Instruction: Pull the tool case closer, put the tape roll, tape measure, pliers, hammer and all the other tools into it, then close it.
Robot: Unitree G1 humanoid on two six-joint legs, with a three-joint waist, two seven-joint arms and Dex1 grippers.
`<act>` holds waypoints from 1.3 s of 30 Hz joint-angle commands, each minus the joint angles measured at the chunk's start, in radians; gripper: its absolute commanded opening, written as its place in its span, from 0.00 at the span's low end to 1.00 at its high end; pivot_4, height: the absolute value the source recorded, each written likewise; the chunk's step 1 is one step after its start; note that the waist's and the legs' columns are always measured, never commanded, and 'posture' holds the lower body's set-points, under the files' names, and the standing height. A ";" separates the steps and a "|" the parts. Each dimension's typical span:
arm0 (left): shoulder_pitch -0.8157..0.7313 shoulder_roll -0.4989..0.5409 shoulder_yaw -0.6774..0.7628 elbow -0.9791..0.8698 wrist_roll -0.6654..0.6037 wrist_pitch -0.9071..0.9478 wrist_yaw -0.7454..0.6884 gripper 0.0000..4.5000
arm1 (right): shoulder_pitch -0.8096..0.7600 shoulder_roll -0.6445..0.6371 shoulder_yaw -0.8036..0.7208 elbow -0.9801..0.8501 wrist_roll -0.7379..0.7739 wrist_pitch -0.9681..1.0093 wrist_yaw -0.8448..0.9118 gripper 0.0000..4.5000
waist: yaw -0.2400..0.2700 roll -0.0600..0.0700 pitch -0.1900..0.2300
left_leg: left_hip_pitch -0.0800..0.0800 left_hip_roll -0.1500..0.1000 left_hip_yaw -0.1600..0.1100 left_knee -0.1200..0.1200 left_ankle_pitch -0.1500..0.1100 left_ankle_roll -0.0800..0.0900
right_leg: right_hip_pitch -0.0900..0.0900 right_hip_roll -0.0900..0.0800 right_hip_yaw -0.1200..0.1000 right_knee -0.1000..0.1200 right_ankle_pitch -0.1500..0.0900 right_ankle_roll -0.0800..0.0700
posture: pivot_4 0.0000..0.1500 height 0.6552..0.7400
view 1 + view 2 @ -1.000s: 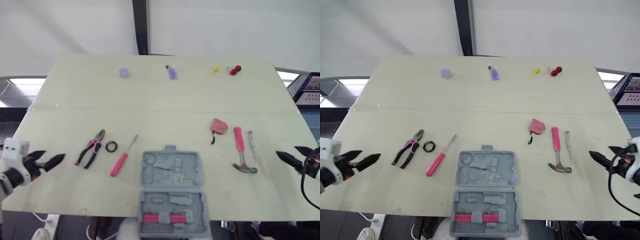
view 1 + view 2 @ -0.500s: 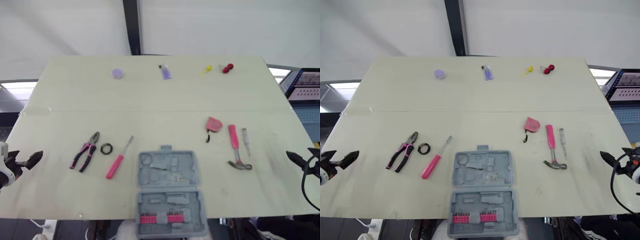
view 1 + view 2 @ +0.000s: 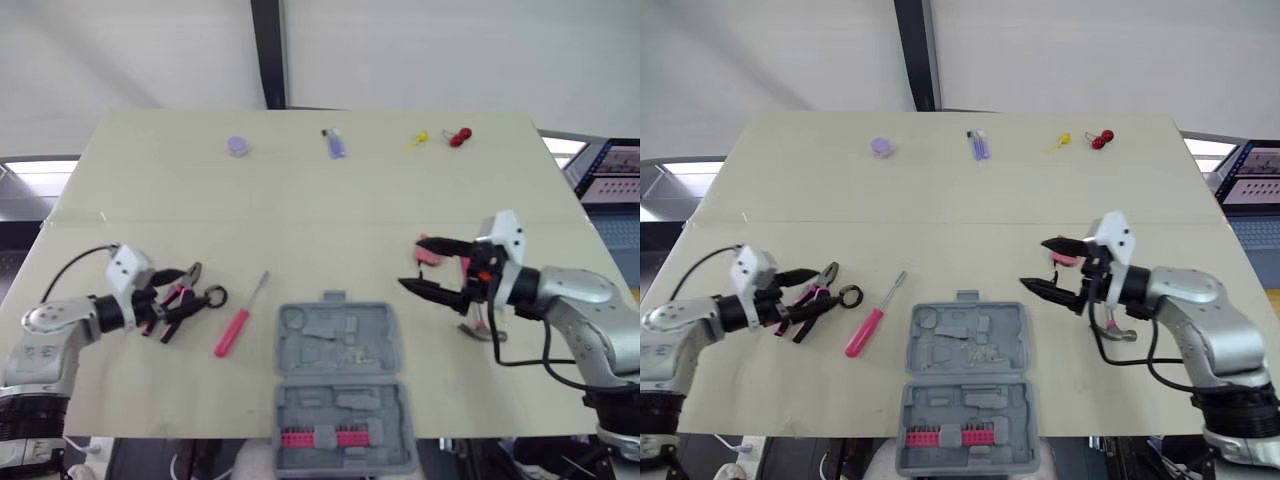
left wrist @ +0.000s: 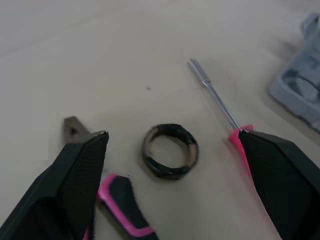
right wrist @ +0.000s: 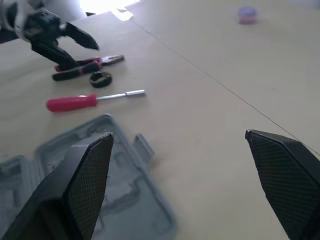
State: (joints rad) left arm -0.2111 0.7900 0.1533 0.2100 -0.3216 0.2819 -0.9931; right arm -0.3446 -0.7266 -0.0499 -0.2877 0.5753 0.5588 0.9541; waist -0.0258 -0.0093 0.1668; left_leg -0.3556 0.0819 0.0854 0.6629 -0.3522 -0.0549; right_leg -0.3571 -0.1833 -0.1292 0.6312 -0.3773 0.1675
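Note:
The grey tool case [image 3: 340, 385] lies open at the table's near edge, a row of pink bits in its near half. My left gripper [image 3: 193, 298] is open low over the pink-and-black pliers [image 3: 172, 294], and the black tape roll [image 4: 170, 151] lies between its fingertips. A pink-handled screwdriver [image 3: 240, 320] lies just right of them. My right gripper [image 3: 410, 263] is open above the table, right of the case's far corner. It partly hides the pink tape measure [image 3: 430, 250] and the pink hammer [image 3: 487, 330].
At the table's far side lie a purple disc [image 3: 237, 146], a small purple item [image 3: 338, 143], a yellow piece [image 3: 420, 138] and a red piece [image 3: 459, 137]. A thin silver tool beside the hammer is hidden by my right arm.
Both arms have swung in from the table's sides. The left gripper has come over the pliers and tape roll; the right has come in front of the tape measure and hammer.

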 commanded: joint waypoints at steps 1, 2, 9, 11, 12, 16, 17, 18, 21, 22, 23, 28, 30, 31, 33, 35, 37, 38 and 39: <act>-0.015 0.006 -0.056 0.004 0.044 -0.079 -0.057 0.94 | -0.049 0.026 0.055 -0.085 0.008 0.042 -0.026 1.00 | -0.001 0.000 0.000 | 0.000 0.000 0.000 0.000 0.000 0.000 | 0.000 0.000 0.000 0.000 0.000 0.000 | 1.00 1.00; -0.025 0.004 -0.069 0.025 0.053 -0.096 -0.066 0.87 | -0.061 0.034 0.068 -0.095 0.006 0.051 -0.034 1.00 | -0.001 0.000 0.000 | 0.000 0.000 0.000 0.000 0.000 0.000 | 0.000 0.000 0.000 0.000 0.000 0.000 | 1.00 1.00; -0.098 0.001 -0.093 0.115 0.084 -0.167 -0.088 0.61 | -0.063 0.058 0.125 -0.143 -0.024 0.072 -0.064 1.00 | -0.001 0.000 0.000 | 0.000 0.000 0.000 0.000 0.000 0.000 | 0.000 0.000 -0.001 0.000 0.000 0.000 | 1.00 1.00; -0.107 0.001 -0.092 0.131 0.088 -0.182 -0.093 0.61 | -0.058 0.066 0.132 -0.156 -0.026 0.077 -0.077 1.00 | -0.002 0.000 0.000 | 0.000 0.000 0.000 0.000 0.000 0.000 | 0.000 0.000 -0.001 0.000 0.000 0.000 | 1.00 1.00; -0.110 0.001 -0.094 0.139 0.091 -0.190 -0.097 0.61 | -0.056 0.069 0.134 -0.162 -0.027 0.080 -0.082 1.00 | -0.002 0.000 0.000 | 0.000 0.000 0.000 0.000 0.000 0.000 | 0.000 0.000 -0.001 0.000 0.000 0.000 | 1.00 1.00; -0.121 -0.004 -0.094 0.156 0.090 -0.212 -0.110 0.55 | -0.052 0.088 0.141 -0.180 -0.028 0.090 -0.110 1.00 | -0.002 0.000 0.000 | 0.000 0.000 -0.001 0.000 0.000 0.000 | 0.000 0.000 -0.001 0.001 0.000 0.000 | 1.00 1.00; -0.124 -0.004 -0.093 0.158 0.089 -0.214 -0.111 0.49 | -0.052 0.092 0.142 -0.184 -0.027 0.093 -0.117 1.00 | -0.002 0.000 0.000 | 0.000 0.000 -0.001 0.000 0.000 0.000 | 0.000 0.000 -0.002 0.001 0.000 0.000 | 1.00 1.00; -0.132 -0.005 -0.092 0.163 0.086 -0.205 -0.110 0.44 | -0.051 0.096 0.143 -0.190 -0.025 0.098 -0.124 1.00 | -0.002 0.000 0.000 | 0.000 0.000 -0.001 0.000 0.000 0.000 | 0.000 0.000 -0.002 0.001 0.000 0.000 | 1.00 1.00; -0.145 -0.002 -0.093 0.173 0.090 -0.197 -0.110 0.44 | -0.046 0.103 0.147 -0.204 -0.025 0.107 -0.137 1.00 | -0.003 0.000 0.000 | 0.000 0.000 -0.001 0.000 0.000 0.000 | 0.000 0.000 -0.002 0.002 0.000 0.000 | 1.00 1.00; -0.143 0.001 -0.097 0.179 0.097 -0.205 -0.113 0.44 | -0.042 0.103 0.153 -0.206 -0.031 0.106 -0.140 1.00 | -0.002 0.000 0.000 | 0.000 0.000 -0.001 0.000 0.000 0.000 | 0.000 0.000 -0.002 0.002 0.000 0.000 | 1.00 1.00; -0.142 0.003 -0.101 0.183 0.102 -0.211 -0.115 0.44 | -0.040 0.102 0.157 -0.208 -0.034 0.105 -0.142 1.00 | -0.002 0.000 0.000 | 0.000 0.000 -0.001 0.000 0.000 0.000 | 0.000 0.000 -0.002 0.002 0.000 0.000 | 1.00 1.00; -0.129 0.001 -0.114 0.214 0.120 -0.250 -0.127 0.44 | -0.036 0.102 0.167 -0.215 -0.048 0.103 -0.144 1.00 | -0.002 0.000 0.000 | 0.000 0.000 -0.001 0.000 0.000 0.000 | -0.001 0.000 -0.002 0.002 0.000 0.000 | 1.00 1.00; -0.135 -0.001 -0.116 0.236 0.125 -0.265 -0.125 0.44 | -0.036 0.102 0.169 -0.219 -0.050 0.104 -0.142 1.00 | -0.002 0.000 0.000 | 0.000 0.000 -0.001 0.000 0.000 0.000 | -0.001 0.000 -0.002 0.002 0.000 0.000 | 1.00 1.00; -0.138 -0.003 -0.117 0.247 0.127 -0.270 -0.124 0.44 | -0.036 0.102 0.169 -0.222 -0.050 0.105 -0.140 1.00 | -0.003 0.000 0.000 | 0.000 0.000 -0.001 0.000 0.000 0.000 | -0.001 0.000 -0.002 0.002 0.000 0.000 | 1.00 1.00; -0.147 -0.009 -0.119 0.260 0.128 -0.271 -0.124 0.44 | -0.037 0.102 0.171 -0.223 -0.051 0.105 -0.140 1.00 | -0.002 0.000 0.000 | 0.000 0.000 -0.002 0.000 0.000 0.000 | -0.001 0.000 -0.002 0.002 0.000 0.000 | 1.00 1.00; -0.152 -0.013 -0.126 0.276 0.135 -0.277 -0.125 0.44 | -0.037 0.102 0.172 -0.222 -0.052 0.105 -0.140 1.00 | -0.002 0.000 0.000 | 0.000 0.000 -0.002 0.000 0.000 0.000 | -0.001 0.000 -0.002 0.002 0.000 0.000 | 1.00 1.00; -0.154 -0.017 -0.132 0.290 0.142 -0.286 -0.123 0.44 | -0.034 0.100 0.169 -0.223 -0.052 0.105 -0.140 1.00 | -0.002 0.000 0.000 | 0.000 0.000 -0.002 0.000 0.000 0.000 | -0.001 0.000 -0.002 0.002 0.000 0.000 | 1.00 1.00; -0.156 -0.018 -0.132 0.295 0.144 -0.289 -0.122 0.44 | -0.033 0.099 0.168 -0.224 -0.051 0.105 -0.140 1.00 | -0.002 0.000 0.000 | 0.000 0.000 -0.002 0.000 0.000 0.000 | -0.001 0.000 -0.002 0.002 0.000 0.000 | 1.00 1.00; -0.157 -0.019 -0.133 0.298 0.145 -0.291 -0.121 0.44 | -0.032 0.098 0.167 -0.224 -0.051 0.106 -0.139 1.00 | -0.002 0.000 0.000 | 0.000 0.000 -0.002 0.000 0.000 0.000 | -0.001 0.000 -0.002 0.002 0.000 0.000 | 1.00 1.00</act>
State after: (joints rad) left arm -0.3592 0.7661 0.0192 0.5058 -0.1842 0.0058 -1.1142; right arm -0.3779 -0.6236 0.1170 -0.4689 0.5265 0.6662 0.8198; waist -0.0279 -0.0096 0.1666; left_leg -0.3555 0.0820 0.0839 0.6634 -0.3522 -0.0549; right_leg -0.3576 -0.1836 -0.1315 0.6332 -0.3773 0.1675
